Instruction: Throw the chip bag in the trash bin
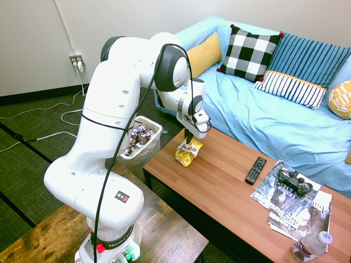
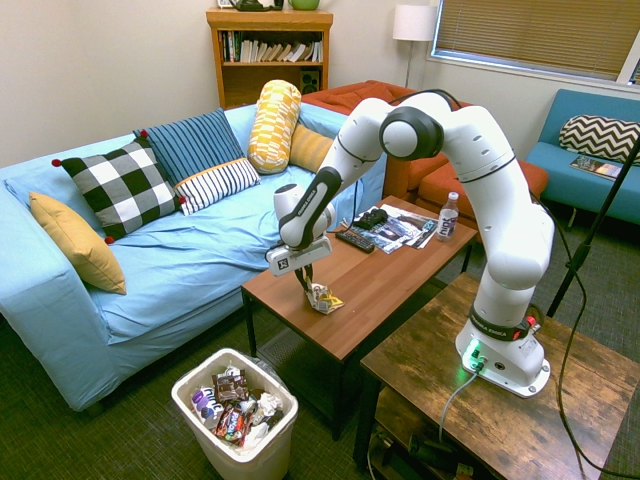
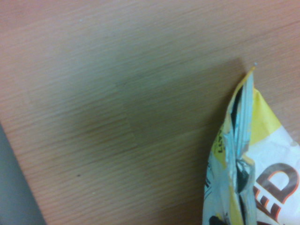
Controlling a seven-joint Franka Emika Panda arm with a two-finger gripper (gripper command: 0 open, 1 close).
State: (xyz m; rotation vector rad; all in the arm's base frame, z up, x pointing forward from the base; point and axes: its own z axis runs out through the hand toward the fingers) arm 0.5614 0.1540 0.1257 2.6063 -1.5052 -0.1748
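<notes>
Both exterior views were bright and evenly lit, with soft, faint shadows under the coffee table [image 2: 375, 290]; straight lines bowed slightly toward the edges, as wide-angle lenses give. Pale daylight showed through the window blinds [image 2: 540, 35] behind the table. The wrist view was dimmer and soft: a broad dark shadow lay across the wood grain beside the chip bag [image 3: 251, 168], whose lettering was blurred and whose crinkled edge caught light glare.
</notes>
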